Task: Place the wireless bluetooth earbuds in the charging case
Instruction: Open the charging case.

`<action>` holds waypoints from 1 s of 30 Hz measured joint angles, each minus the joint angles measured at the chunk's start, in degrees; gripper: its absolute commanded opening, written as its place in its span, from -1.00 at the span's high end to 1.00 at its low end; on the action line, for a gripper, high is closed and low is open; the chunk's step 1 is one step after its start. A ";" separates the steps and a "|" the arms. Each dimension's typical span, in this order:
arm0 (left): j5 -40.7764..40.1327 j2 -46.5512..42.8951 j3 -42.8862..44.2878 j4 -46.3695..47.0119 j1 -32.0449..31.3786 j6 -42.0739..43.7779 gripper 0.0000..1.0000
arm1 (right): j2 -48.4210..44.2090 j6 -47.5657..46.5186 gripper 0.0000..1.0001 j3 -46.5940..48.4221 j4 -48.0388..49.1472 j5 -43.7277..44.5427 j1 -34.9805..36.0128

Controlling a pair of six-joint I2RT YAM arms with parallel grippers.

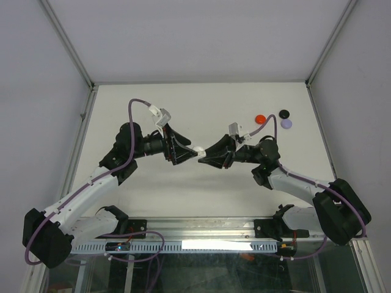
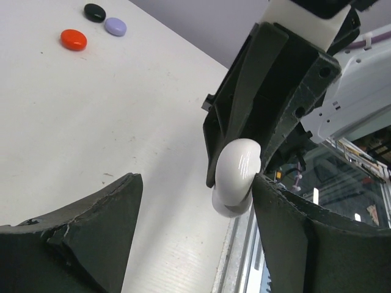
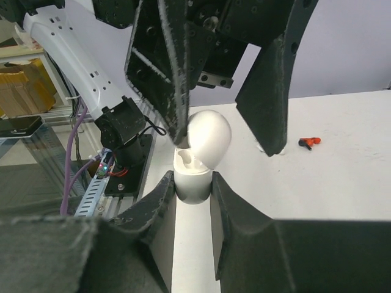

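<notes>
My right gripper (image 3: 193,181) is shut on the base of the white charging case (image 3: 193,189) and holds it above the table's middle (image 1: 200,149). The case's lid (image 3: 209,135) is tipped open and a hollow shows inside. My left gripper (image 2: 197,189) is open around the lid, with one finger (image 2: 287,213) against it. The case also shows in the left wrist view (image 2: 237,174). The closed red, black and lavender cases (image 1: 286,124) lie on the table at the back right. Small white pieces, likely the white earbuds, show on the table behind my left gripper's finger.
The three closed cases also show far off in the left wrist view: red (image 2: 73,39), black (image 2: 94,11), lavender (image 2: 115,26). A small red and black object (image 3: 308,142) lies on the table. The metal rail (image 1: 201,244) with cables runs along the near edge.
</notes>
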 measured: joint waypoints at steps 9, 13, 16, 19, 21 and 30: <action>-4.61 0.00 1.14 0.07 0.00 -3.43 -0.80 | -0.02 -2.91 1.00 -2.19 1.70 -0.04 0.37; -5.86 0.00 2.03 -0.63 0.00 -4.13 -0.90 | -0.13 -5.25 1.00 -2.80 1.22 0.94 0.37; -7.82 -0.17 3.13 -2.08 0.00 -4.26 -0.98 | -0.46 -6.93 1.00 -3.52 0.92 2.10 0.37; -11.65 -0.52 4.13 -4.81 0.00 -5.01 -0.98 | -0.96 -8.79 1.00 -4.42 0.57 3.74 0.37; -14.88 -0.74 4.57 -7.13 0.00 -5.73 -0.98 | -1.53 -10.34 1.00 -5.18 0.11 5.22 0.37; -37.79 0.07 5.90 -23.80 0.15 -11.91 -0.98 | -5.60 -18.18 1.00 -9.20 -3.96 13.51 0.37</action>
